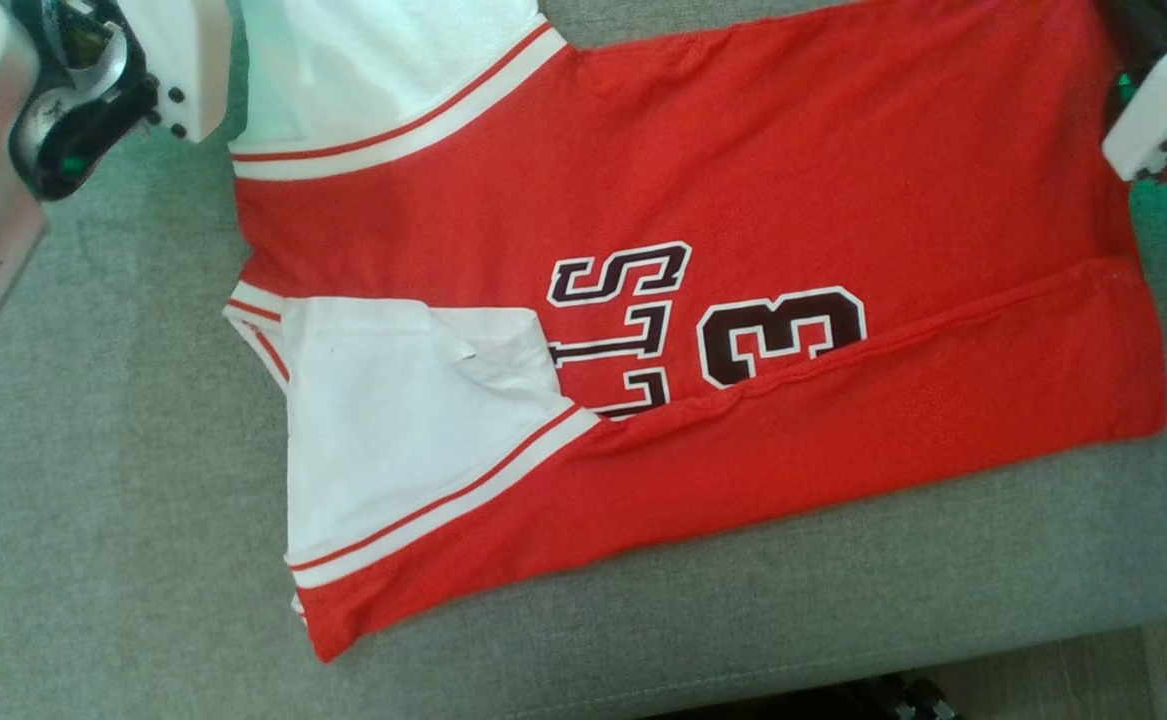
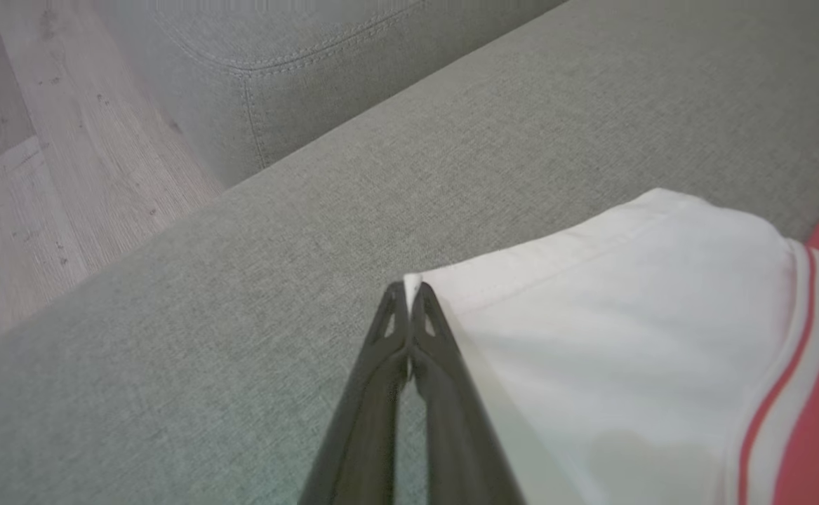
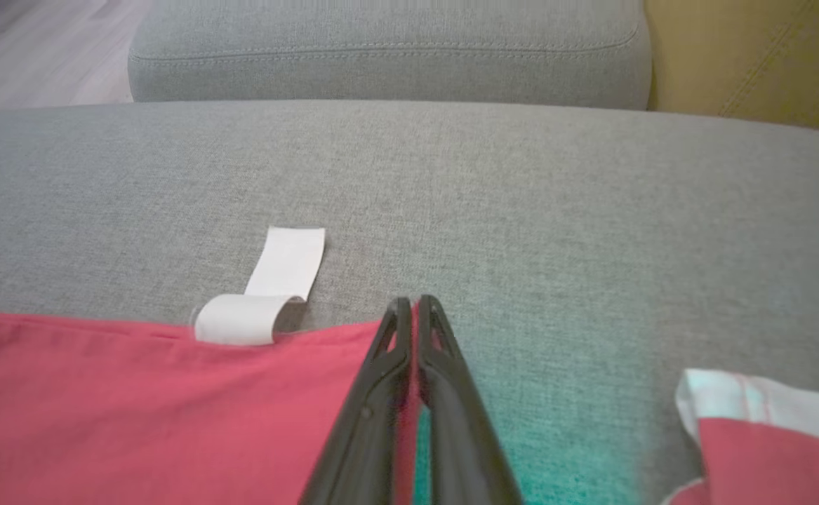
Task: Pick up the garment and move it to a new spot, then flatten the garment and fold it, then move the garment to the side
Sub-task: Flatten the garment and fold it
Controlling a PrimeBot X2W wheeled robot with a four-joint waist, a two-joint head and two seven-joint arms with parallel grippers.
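Red-and-white jersey (image 1: 743, 200): spread on grey cushion (image 1: 93, 500), lettering up, near long edge already turned over the body. Pinched at two far points: corner of white sleeve (image 2: 627, 315) clamped in closed left gripper (image 2: 409, 291), red edge nipped in closed right gripper (image 3: 415, 308), near a white tag (image 3: 269, 294). Looks like mid-fold, far side in hand. Next, probably: lift both points together, carry toward the near edge, keep tension even, lay down flat without skew or bunching.

The garment (image 1: 843, 180) is seen steeply from above by the head camera; its edges are viewed close and low by both wrist cameras.
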